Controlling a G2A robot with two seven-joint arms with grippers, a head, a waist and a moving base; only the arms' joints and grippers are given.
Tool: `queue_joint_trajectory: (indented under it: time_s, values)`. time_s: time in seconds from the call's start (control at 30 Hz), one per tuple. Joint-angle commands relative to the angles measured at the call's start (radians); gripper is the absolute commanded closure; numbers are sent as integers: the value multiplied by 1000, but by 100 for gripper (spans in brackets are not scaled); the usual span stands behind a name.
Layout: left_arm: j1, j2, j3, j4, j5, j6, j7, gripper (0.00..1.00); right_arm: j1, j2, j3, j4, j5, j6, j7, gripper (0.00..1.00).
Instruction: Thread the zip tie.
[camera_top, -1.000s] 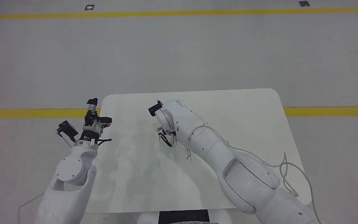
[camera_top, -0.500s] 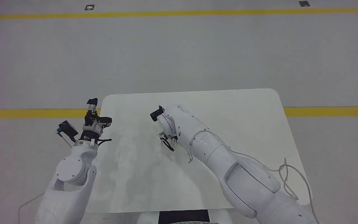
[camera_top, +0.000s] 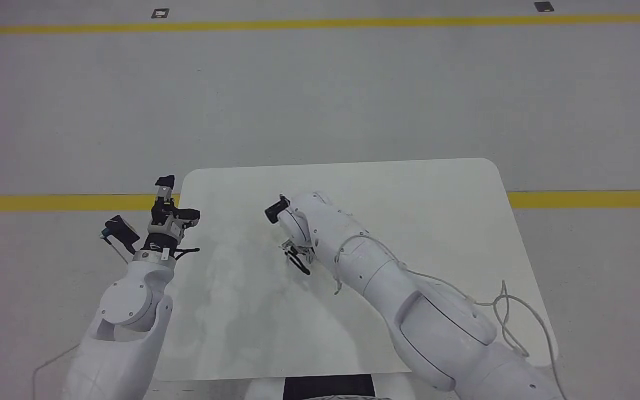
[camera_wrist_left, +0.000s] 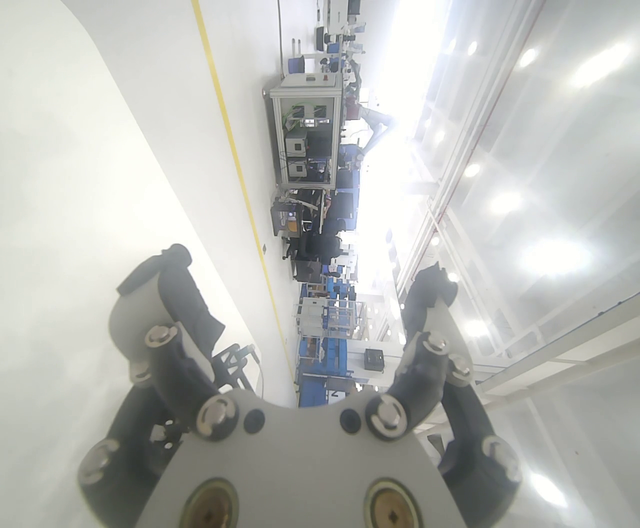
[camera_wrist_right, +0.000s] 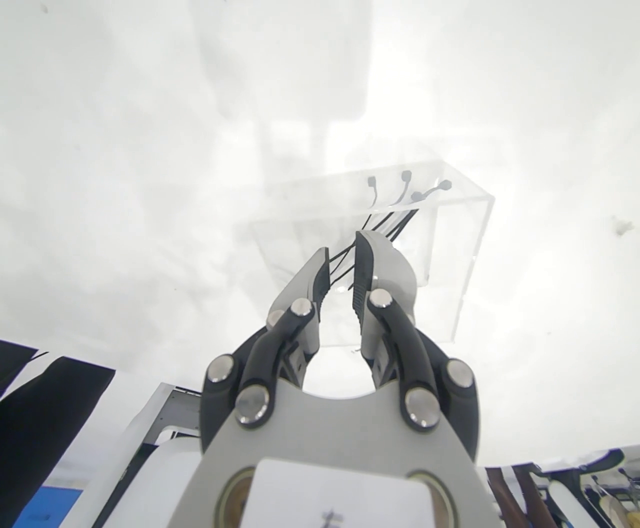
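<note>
The right gripper (camera_wrist_right: 342, 255) is being held with fingers narrowly parted; black zip ties (camera_wrist_right: 397, 217) are running between them, pointing lengthwise away, heads toward the far wall of the clear box (camera_wrist_right: 465, 260) holding them; the left gripper (camera_wrist_left: 302, 267) is being held spread wide beside the table (camera_top: 430, 200).

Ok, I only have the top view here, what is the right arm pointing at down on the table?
Observer: A clear box with black zip ties standing in it, heads up.
Operator: Gripping one?
Observer: The right hand has its fingers a little apart at the box, with tie strands showing through the gap.
Operator: And the other arm?
Observer: The left hand is wide open and empty.
</note>
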Motion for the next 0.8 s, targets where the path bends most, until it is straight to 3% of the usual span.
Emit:
queue_joint_trajectory:
  time_s: [0.0,0.47,0.77]
  values:
    - [0,0,0,0,0,0,0,0,3,-5,-2,8,2,-1,-3,89]
    - [0,0,0,0,0,0,0,0,19,-42,-20,87,5,3,-30,94]
    - [0,0,0,0,0,0,0,0,28,-63,-29,120,0,15,-49,89]
